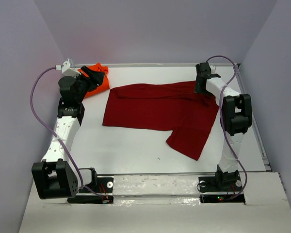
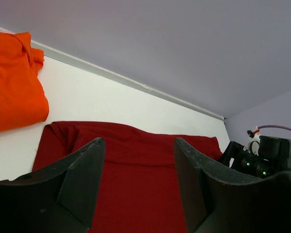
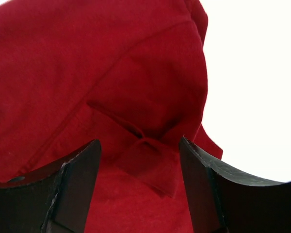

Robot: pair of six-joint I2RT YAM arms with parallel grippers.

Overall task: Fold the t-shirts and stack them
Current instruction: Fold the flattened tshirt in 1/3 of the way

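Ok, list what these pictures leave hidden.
- The orange t-shirt: top view, partly behind the left gripper; left wrist view, cut off by the left edge.
- The red t-shirt, far right corner: top view, covered by the right gripper.
- Its outline: right wrist view, runs off the top, left and bottom edges.

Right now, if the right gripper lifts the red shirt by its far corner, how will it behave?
Probably floppy: the red shirt lies flat with soft creases under the open right gripper, so it should drape, not hold shape. Likely light, being thin cloth. Pushed, it would probably bunch, like its rumpled far edge.
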